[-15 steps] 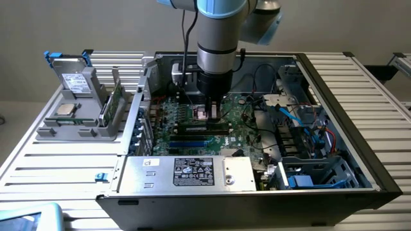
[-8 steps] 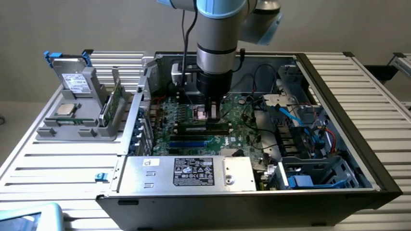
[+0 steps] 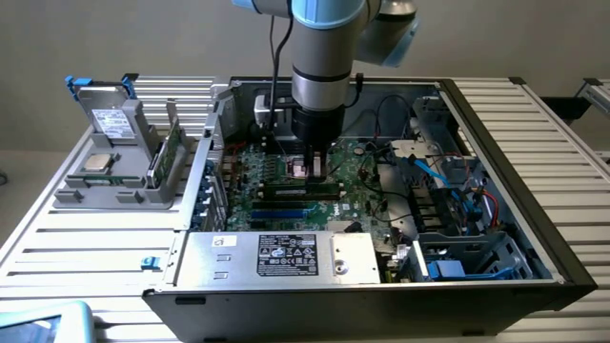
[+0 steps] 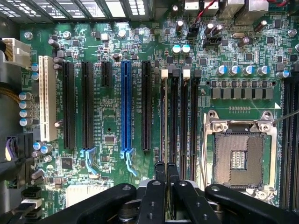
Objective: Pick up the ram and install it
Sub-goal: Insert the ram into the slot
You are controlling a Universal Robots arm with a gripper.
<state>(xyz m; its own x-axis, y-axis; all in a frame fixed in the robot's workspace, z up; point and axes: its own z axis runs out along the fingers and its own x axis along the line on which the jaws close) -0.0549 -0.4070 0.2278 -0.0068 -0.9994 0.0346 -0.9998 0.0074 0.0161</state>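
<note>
Claw (image 4: 166,175): fingers pressed together, pinching the thin edge of the ram (image 4: 164,135), which stands on edge in a memory slot beside the empty socket (image 4: 240,156).
Arm (image 3: 324,64): upright, reaching straight down into the open case (image 3: 533,179), over the motherboard (image 3: 286,204).
Label (image 3: 288,255): white print on black, on the silver box nearest the camera, unreadable.
Stand (image 3: 119,179): grey, on the exterior view's left, holding a spare stick (image 3: 168,153).
</note>
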